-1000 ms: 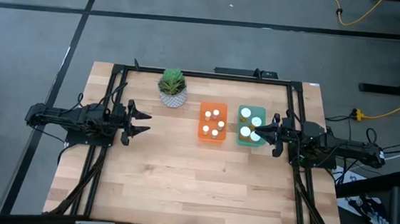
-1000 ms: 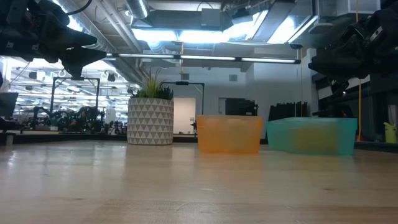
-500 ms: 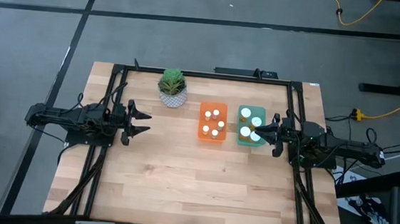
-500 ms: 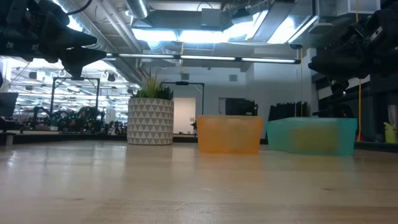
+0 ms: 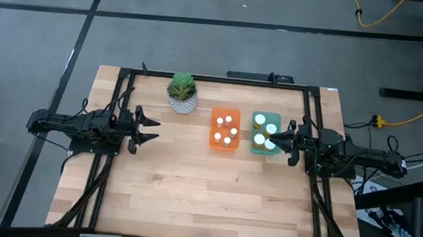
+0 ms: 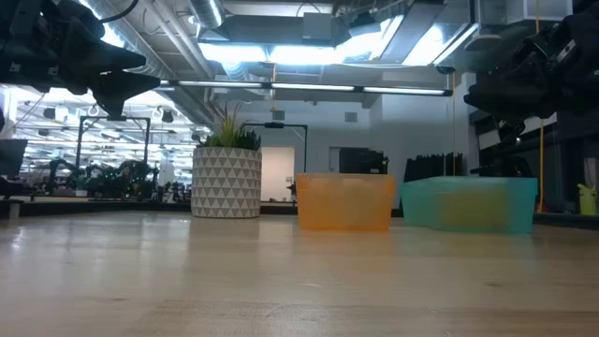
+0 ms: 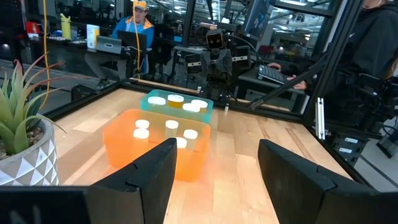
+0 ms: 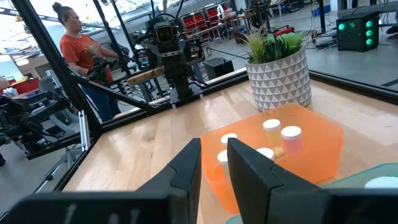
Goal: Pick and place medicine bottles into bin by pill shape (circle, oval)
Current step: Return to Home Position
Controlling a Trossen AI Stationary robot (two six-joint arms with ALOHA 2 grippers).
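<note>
Right now your medicine bottles point(image 5: 228, 120) all stand in two bins toward the far side of the worktop point(image 5: 205, 194). Five white caps show in the orange bin point(image 5: 214, 143) and four in the teal bin point(image 5: 266, 116) just to its right. Your left gripper point(image 5: 152, 130) hangs over the worktop's left side, fingers spread wide, empty. Your right gripper point(image 5: 276, 142) sits at the teal bin's right edge, fingers a narrow gap apart, holding nothing. A potted plant point(image 5: 182, 92) stands left of the orange bin.

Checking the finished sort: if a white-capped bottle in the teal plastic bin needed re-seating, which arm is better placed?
Right. The right gripper hovers at the teal plastic bin's edge; the left gripper sits far off, beyond the orange plastic bin.
</note>
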